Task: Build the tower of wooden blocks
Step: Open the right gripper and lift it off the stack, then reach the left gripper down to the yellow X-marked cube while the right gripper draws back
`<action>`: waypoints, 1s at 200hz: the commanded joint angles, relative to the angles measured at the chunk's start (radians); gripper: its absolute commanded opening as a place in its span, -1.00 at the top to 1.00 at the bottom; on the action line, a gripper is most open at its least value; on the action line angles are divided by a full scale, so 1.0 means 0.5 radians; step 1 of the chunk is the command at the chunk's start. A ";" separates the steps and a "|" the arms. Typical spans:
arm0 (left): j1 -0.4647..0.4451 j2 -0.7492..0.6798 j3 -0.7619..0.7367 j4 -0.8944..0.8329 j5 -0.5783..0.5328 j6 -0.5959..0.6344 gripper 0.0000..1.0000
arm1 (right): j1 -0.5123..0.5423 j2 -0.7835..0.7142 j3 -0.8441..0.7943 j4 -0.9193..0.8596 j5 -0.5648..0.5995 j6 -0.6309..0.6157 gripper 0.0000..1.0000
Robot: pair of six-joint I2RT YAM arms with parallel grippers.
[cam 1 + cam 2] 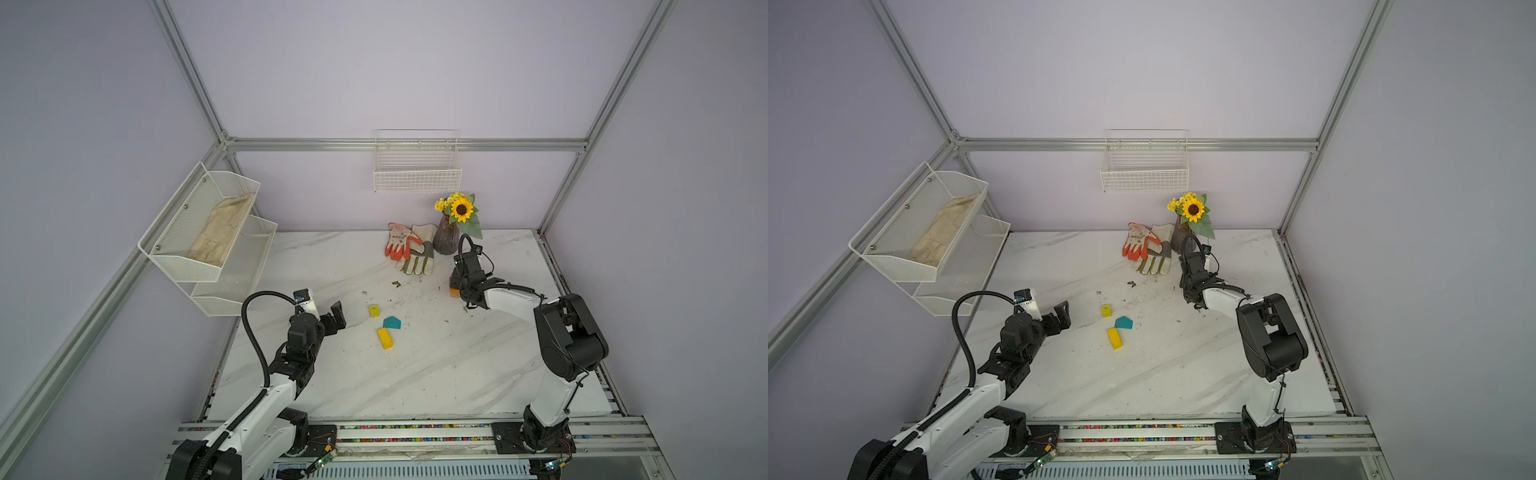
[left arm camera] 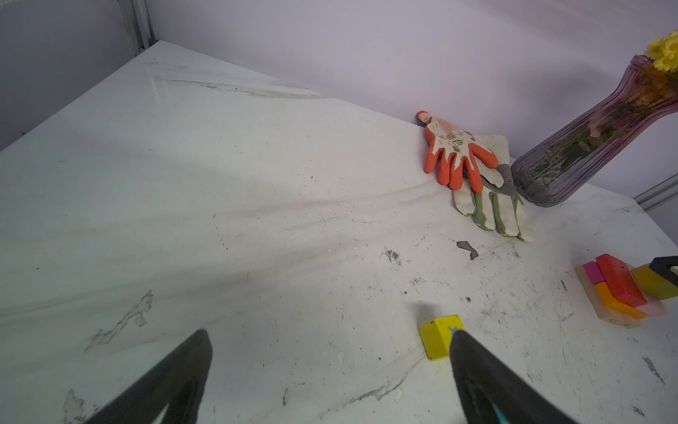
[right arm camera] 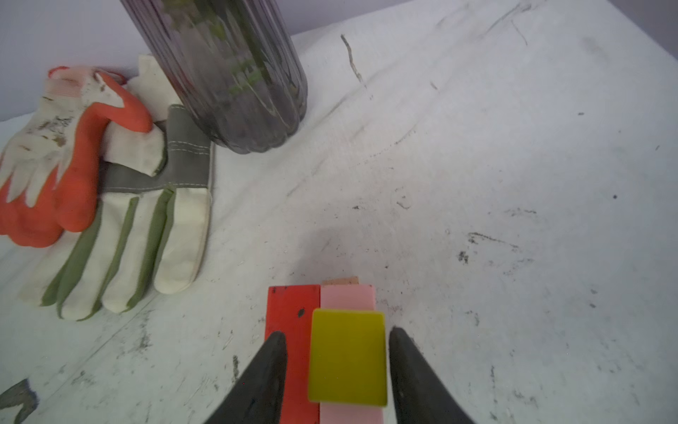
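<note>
- Underneath, the white marble-patterned tabletop [image 1: 436,374] carries everything. It is scuffed and speckled with dark crumbs.
- A white two-tier mesh shelf [image 1: 199,232] hangs on the left wall with a pale worn cloth [image 1: 220,230] in its upper tier. A white wire basket [image 1: 417,172] hangs on the back wall.
- The left gripper [image 2: 330,336] hovers over the tabletop with its jaws spread wide, holding nothing.
- The right gripper [image 3: 337,332] straddles the top of the tower, jaws parted, with a sliver of gap on either side of the top block. Its arm hides nearly all of the stack in both top views.
- A dark purple ribbed glass vase [image 1: 445,241] with a sunflower [image 1: 461,209] stands at the back, near the tower.
- An orange-and-white coated glove [image 1: 400,243] lies partly over a cream work glove with green stripes [image 1: 419,259], just beside the vase.
- The tower [image 2: 620,290] is a low stack: a tan base, magenta and orange pieces, then red and pink bars side by side, with a flat yellow block [image 3: 346,356] on top.
- Loose wood blocks lie mid-table, well apart from the tower: a yellow bar [image 1: 385,338], a teal pentagon [image 1: 392,322] near it, and a small yellow cube [image 1: 374,310] near the left gripper.
- The small yellow cube bears a small grey mark, and the orange-and-white coated glove has dark print. Neither can be read.
</note>
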 commanded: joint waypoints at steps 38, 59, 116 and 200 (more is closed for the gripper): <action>-0.141 -0.089 -0.009 0.090 0.310 0.125 -0.99 | -0.002 -0.681 -0.309 0.258 -0.290 -0.083 -0.32; -0.265 0.013 0.050 0.116 0.320 0.217 -0.99 | -0.003 -0.955 -0.533 0.475 -0.335 -0.103 -0.42; -0.459 0.546 0.261 0.099 0.210 0.194 -0.94 | -0.039 -1.213 -1.078 1.007 -0.026 -0.086 -0.38; -0.615 1.175 0.618 0.073 -0.010 0.144 -0.90 | -0.114 -0.953 -1.372 1.578 -0.034 -0.024 -0.33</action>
